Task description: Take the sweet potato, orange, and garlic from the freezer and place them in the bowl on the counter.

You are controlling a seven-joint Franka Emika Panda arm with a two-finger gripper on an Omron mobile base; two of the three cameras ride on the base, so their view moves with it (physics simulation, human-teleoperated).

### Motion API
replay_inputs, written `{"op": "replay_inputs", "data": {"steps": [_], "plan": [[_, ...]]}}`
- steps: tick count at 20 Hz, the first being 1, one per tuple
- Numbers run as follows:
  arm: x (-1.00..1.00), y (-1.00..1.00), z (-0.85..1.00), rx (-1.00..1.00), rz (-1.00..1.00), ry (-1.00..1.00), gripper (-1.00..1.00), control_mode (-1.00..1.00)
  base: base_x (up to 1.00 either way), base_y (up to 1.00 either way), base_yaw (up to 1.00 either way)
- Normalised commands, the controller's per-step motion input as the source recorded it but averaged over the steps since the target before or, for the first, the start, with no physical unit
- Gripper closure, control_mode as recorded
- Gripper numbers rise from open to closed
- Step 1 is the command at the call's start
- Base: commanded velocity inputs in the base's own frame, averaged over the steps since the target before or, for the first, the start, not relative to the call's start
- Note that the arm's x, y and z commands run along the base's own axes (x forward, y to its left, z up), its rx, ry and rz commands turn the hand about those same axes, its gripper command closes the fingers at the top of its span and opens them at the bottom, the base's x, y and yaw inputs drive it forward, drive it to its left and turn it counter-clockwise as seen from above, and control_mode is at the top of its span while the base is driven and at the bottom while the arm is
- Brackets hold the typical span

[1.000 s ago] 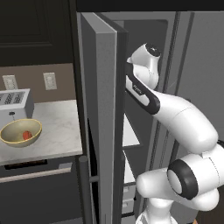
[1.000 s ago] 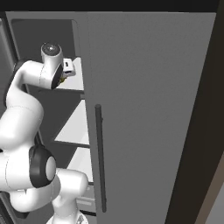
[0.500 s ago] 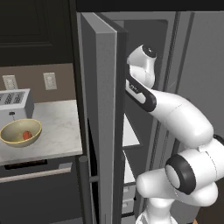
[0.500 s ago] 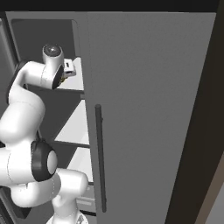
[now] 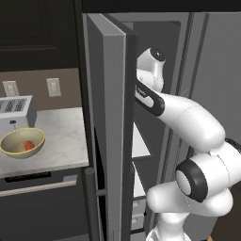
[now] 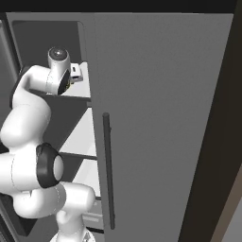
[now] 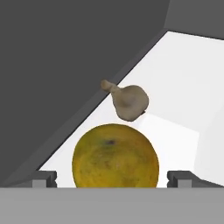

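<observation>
Yellow-olive orange (image 7: 115, 156) sits on the white freezer (image 5: 141, 141) shelf between the tips of my wide-open, empty tool (image 7: 113, 178), garlic (image 7: 127, 100) just behind. Best squeeze centred, so it cannot roll off.

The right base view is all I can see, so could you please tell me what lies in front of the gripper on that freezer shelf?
Observer: In the hand view, the round yellow-olive orange sits between the open gripper's fingertips.
Operator: Is anything behind it?
Observer: Yes, a pale beige garlic bulb lies beyond it on the white shelf.
Operator: And the bowl?
Observer: In the left base view, the pale yellow-tan bowl on the marbled counter holds the reddish-orange sweet potato.
</observation>
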Motion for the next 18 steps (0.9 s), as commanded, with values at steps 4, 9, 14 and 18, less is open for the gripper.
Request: {"op": "replay_inputs", "data": {"steps": [4,9,14,18], "plan": [[0.03,0.08,-0.15,0.0,0.0,0.0,-1.0,-1.0,0.0,0.0,0.0],[0.05,0.07,-0.12,0.0,0.0,0.0,-1.0,-1.0,0.0,0.0,0.0],[0.08,0.05,-0.14,0.0,0.0,0.0,1.0,-1.0,0.0,0.0,0.0],[0.06,0.0,-0.01,0.0,0.0,0.0,1.0,-1.0,0.0,0.0,0.0]]}}
